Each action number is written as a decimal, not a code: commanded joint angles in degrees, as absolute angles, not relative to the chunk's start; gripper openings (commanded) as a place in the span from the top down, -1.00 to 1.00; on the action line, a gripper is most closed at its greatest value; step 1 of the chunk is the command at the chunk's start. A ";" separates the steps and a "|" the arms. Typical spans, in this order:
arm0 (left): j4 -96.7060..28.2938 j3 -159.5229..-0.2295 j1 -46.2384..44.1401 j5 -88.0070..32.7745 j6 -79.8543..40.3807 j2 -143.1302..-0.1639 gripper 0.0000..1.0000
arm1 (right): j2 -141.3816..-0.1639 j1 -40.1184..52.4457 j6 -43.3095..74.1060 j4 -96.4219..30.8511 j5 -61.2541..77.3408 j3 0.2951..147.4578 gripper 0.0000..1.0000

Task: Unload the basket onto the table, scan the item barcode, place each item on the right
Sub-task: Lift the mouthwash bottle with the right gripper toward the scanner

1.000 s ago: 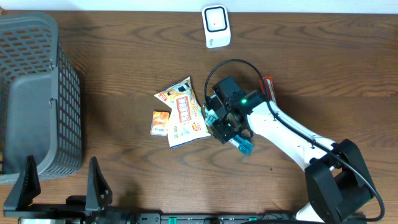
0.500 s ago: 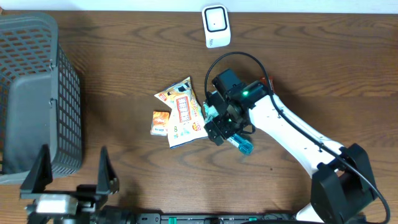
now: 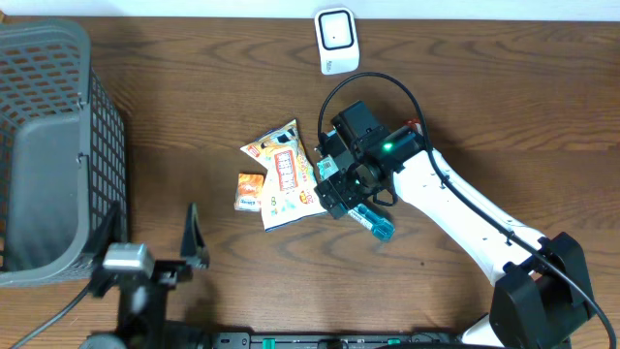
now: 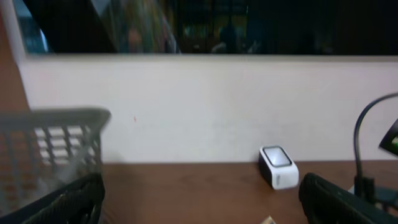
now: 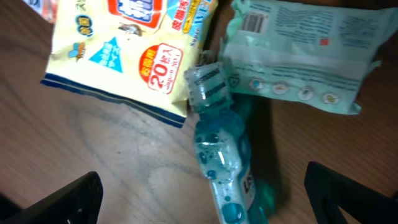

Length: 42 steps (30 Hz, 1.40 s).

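Blue bottle (image 5: 225, 168) is lying under your right gripper (image 5: 202, 200), whose jaws are standing wide and holding nothing; a yellow bag (image 5: 124, 43) reading "20" and a green pack (image 5: 298, 56) showing a barcode are crowding its cap; your left gripper (image 4: 199, 202) is gaping empty too; the white scanner (image 3: 336, 41) is sitting well apart, the basket (image 3: 102, 145) far left.

Looks evenly lit, with only soft shadows on the table (image 3: 194, 126). Reads sharp from overhead. Blurs in both wrist views (worst on the basket (image 4: 53, 118) and the bottle (image 5: 221, 155)). Goes dark along the top of the left one.
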State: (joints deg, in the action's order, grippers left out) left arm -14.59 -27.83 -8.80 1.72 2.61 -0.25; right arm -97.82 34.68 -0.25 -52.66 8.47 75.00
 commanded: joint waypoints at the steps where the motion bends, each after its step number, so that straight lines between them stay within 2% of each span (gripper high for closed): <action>1: -12.25 -23.55 -9.10 2.15 -2.90 -0.16 -0.99 | -96.64 34.94 0.16 -53.32 5.41 76.14 -0.99; 16: -11.90 -17.98 -10.83 2.20 -5.89 -0.16 -0.99 | -93.30 34.81 2.87 -69.69 2.59 76.07 -0.99; 22: -12.43 -17.98 -11.22 2.20 -5.87 -0.16 -0.99 | -93.47 36.12 1.74 -64.47 2.20 76.07 -0.99; 27: -12.97 -17.98 -11.22 2.20 -5.87 -0.19 -0.99 | -95.02 38.81 0.08 -54.89 -5.89 76.07 -0.99; 31: -12.95 -17.96 -11.22 2.17 -5.89 -0.21 -0.99 | -98.30 38.87 -1.41 -53.10 -5.89 76.09 -0.99; 33: -13.15 -17.96 -11.22 2.20 -5.89 -0.21 -0.99 | -100.53 38.89 -1.91 -53.04 -5.91 76.12 -0.94; 38: -14.74 -17.96 -11.22 2.20 -5.89 -0.21 -0.99 | -106.30 39.11 -3.49 -52.71 -6.42 77.65 -0.68; 42: -16.43 -17.96 -11.22 2.17 -5.89 -0.21 -0.99 | -109.01 39.09 -4.32 -52.64 -6.52 80.49 -0.57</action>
State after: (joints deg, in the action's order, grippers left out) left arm -15.84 -17.91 -11.00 1.72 -5.78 -0.27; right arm -108.14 38.92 -2.92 -52.84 -5.43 77.08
